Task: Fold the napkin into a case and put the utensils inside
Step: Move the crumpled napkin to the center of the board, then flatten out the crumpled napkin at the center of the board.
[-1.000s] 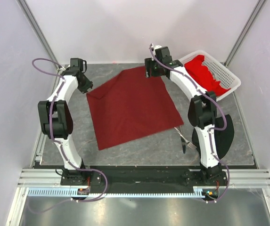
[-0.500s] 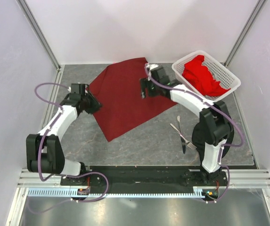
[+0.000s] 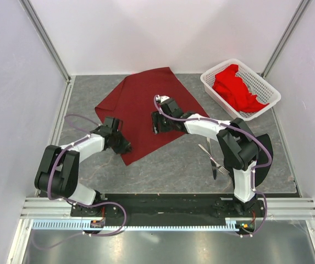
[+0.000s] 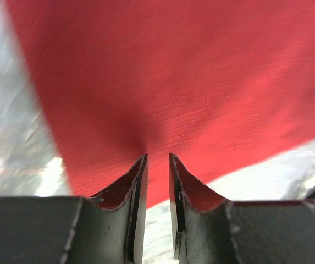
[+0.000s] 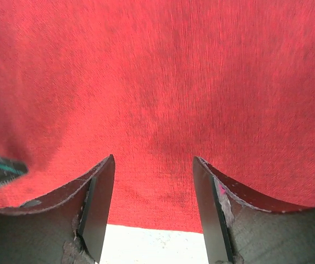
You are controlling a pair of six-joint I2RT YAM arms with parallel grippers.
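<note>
To my left, the left gripper (image 3: 122,146) sits low over the table (image 3: 168,165) at the near-left edge of the napkin (image 3: 141,99), close to the corner nearest me. Through the left wrist camera I see its fingers (image 4: 135,187) only a narrow slit apart, closed rather than open. The cloth's edge runs just ahead of the tips, and grey surface shows below the gap. I see no cloth caught between them, and I cannot tell whether the tips touch it.

The napkin lies mostly opened out flat as one dark maroon sheet, turned like a diamond, in the middle of the table and reaching toward the far side. One corner points at the far wall, one to the left and one at me; the right arm (image 3: 206,125) crosses over its right part. A flap is folded over at its far-left corner.

The right gripper (image 3: 155,124) reaches in from the right and hangs over the middle of the cloth. Its jaws are spread wide and hold nothing. The right wrist camera shows plain maroon weave between them.

Further right, the utensils (image 3: 211,160) lie crossed on the bare table just off the napkin's near-right edge, beside the right arm's elbow.

In the far right corner stands a white lattice basket (image 3: 270,102) with a bright red cloth (image 3: 234,88) heaped inside.
</note>
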